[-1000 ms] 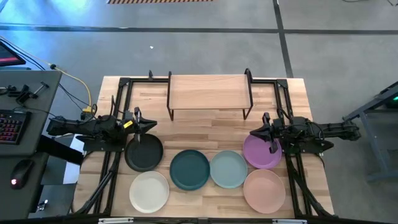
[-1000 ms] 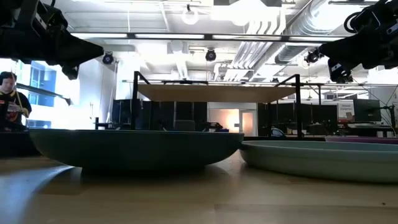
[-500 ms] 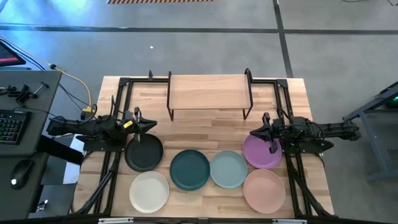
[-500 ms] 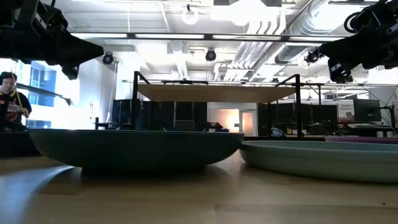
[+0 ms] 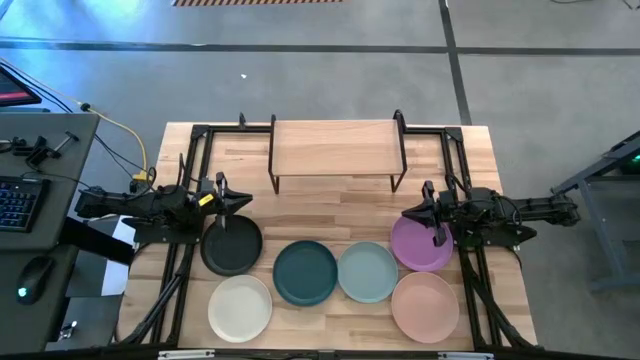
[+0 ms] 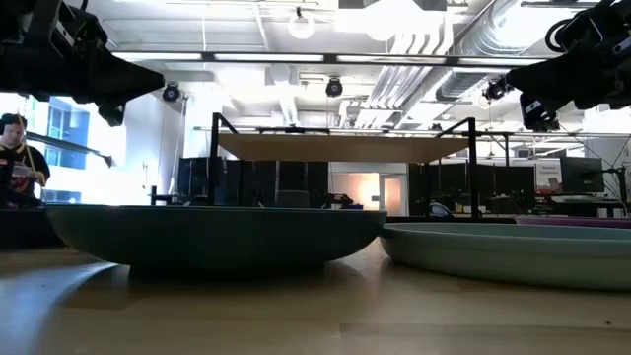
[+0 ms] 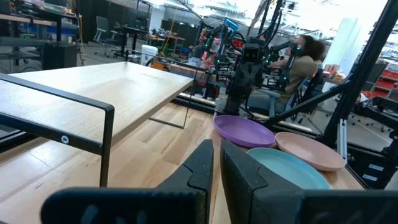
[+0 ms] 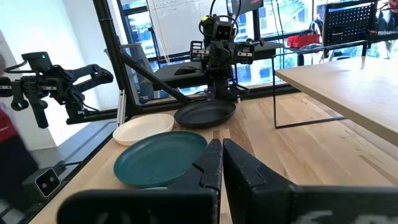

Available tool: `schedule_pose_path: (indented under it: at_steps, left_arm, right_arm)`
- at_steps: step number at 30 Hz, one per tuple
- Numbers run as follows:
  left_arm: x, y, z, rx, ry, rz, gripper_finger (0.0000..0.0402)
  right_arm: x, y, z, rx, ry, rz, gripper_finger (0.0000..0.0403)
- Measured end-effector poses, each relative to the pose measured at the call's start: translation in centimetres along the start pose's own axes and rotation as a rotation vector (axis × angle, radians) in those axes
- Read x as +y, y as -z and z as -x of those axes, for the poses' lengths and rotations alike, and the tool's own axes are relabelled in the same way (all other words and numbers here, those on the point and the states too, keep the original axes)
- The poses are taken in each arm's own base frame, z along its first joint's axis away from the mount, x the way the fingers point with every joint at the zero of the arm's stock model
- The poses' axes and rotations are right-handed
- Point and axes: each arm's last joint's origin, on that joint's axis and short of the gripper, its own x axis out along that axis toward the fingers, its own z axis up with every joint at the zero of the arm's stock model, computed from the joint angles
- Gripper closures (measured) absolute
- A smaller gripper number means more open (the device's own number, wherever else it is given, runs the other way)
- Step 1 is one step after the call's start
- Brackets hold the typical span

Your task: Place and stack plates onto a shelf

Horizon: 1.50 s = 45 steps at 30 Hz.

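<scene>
Six plates lie flat on the tabletop in the high view: black [image 5: 231, 246], cream-white [image 5: 240, 306], dark teal [image 5: 305, 272], pale blue-green [image 5: 367, 272], purple [image 5: 420, 243] and pink [image 5: 425, 305]. The light-wood shelf [image 5: 335, 148] stands on its black legs at the far middle of the table, with nothing on it. My left gripper [image 5: 247, 201] hovers shut above the table, just beyond the black plate. My right gripper [image 5: 406, 212] hovers shut over the purple plate's far left rim. Both wrist views show the fingers closed together [image 7: 216, 155] [image 8: 222, 155], holding nothing.
Black arm frames run along the table's left [image 5: 185, 170] and right [image 5: 462, 170] sides. A strip of bare wood lies between the shelf and the row of plates. A desk with a keyboard [image 5: 18, 200] stands off the table's left, and a person [image 7: 305, 50] sits in the room beyond.
</scene>
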Motion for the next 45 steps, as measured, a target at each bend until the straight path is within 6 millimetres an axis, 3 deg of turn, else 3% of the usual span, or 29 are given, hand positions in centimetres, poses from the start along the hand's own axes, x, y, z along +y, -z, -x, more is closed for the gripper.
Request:
schedule_pose_path:
  at_steps: [37,40,45]
  left_arm:
    - [0.0,0.0,0.0,0.000,0.000,0.000,0.0381]
    - [0.0,0.0,0.0,0.000,0.000,0.000,0.0381]
    - [0.0,0.0,0.0,-0.001,0.000,0.000,0.0381]
  right_arm:
    - [0.0,0.0,0.0,-0.001,0.000,-0.002,0.0402]
    - [0.1,-0.8,0.0,-0.081,-0.013,-0.182,0.0402]
    - [-0.1,-3.8,0.8,-0.470,0.028,-0.649,0.0402]
